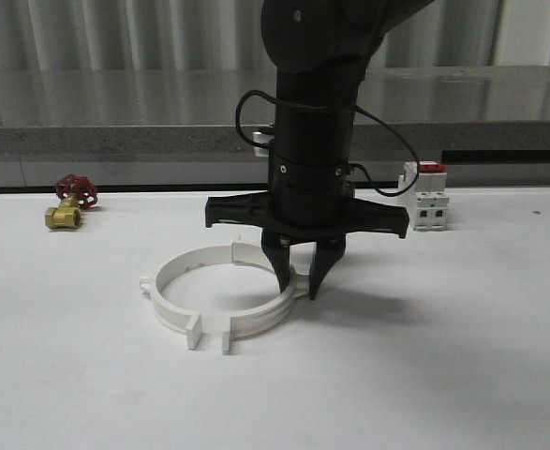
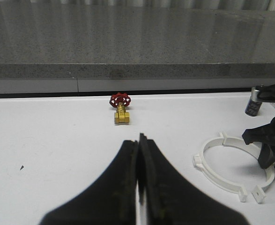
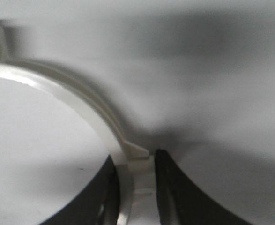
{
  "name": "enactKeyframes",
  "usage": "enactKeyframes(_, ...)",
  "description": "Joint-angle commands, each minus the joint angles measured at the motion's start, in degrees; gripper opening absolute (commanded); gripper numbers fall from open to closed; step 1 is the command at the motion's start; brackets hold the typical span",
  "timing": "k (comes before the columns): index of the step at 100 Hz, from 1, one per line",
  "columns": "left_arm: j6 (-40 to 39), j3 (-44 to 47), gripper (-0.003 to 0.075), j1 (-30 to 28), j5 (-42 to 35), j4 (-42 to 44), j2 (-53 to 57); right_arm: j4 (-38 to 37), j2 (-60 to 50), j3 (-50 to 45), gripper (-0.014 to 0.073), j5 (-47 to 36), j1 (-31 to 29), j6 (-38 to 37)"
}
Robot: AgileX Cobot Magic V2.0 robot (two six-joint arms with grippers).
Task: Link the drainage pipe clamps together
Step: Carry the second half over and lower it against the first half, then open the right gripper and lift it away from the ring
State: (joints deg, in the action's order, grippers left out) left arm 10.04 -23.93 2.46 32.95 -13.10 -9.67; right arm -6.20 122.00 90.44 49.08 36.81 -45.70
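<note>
White table (image 1: pixel 462 375), grey corrugated backdrop (image 1: pixel 115 33)

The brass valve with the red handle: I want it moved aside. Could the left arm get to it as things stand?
Probably yes. In the left wrist view the left gripper is shut and holds nothing, and bare table lies between it and the valve. The clamp ring and the right gripper are off to one side.

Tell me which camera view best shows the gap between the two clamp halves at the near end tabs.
The front view: both clamp halves lie whole, the near tabs apart. The left wrist view shows the same gap small, far off. The right wrist view shows a blurred arc between the right gripper fingers.
</note>
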Motion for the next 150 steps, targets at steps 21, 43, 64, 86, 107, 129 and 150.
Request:
enactKeyframes(21, -0.1, -1.5, -0.0021, -0.1, -4.6, -1.0, -0.6, 0.7, -3.3, 1.7, 0.0028, -2.4, 0.2, -0.1)
enactKeyframes(43, -0.1, -1.5, -0.0021, -0.1, -4.6, -1.0, -0.6, 0.9, -3.3, 1.7, 0.0037, -2.9, 0.2, -0.1)
enactKeyframes(64, -0.1, -1.5, -0.0021, -0.1, -4.6, -1.0, -0.6, 2.1, -3.3, 1.7, 0.0272, -5.0, 0.2, -0.1)
enactKeyframes(86, -0.1, -1.5, -0.0021, -0.1, -4.6, -1.0, -0.6, 2.7, -3.3, 1.7, 0.0442, -5.9, 0.2, -0.1)
enactKeyframes(107, -0.1, -1.5, -0.0021, -0.1, -4.6, -1.0, -0.6, 1.2, -3.6, 1.8, 0.0442, -6.1, 0.2, -0.1)
enactKeyframes(129, -0.1, -1.5, -0.0021, -0.1, -4.6, -1.0, -0.6, 0.2, -6.6, 2.8, 0.0442, -6.5, -0.4, 4.4)
enactKeyframes(150, -0.1, -1.5, -0.0021, -0.1, -4.6, -1.0, -0.6, -0.7, -12.9, 2.6, 0.0437, -6.1, -4.0, 8.9)
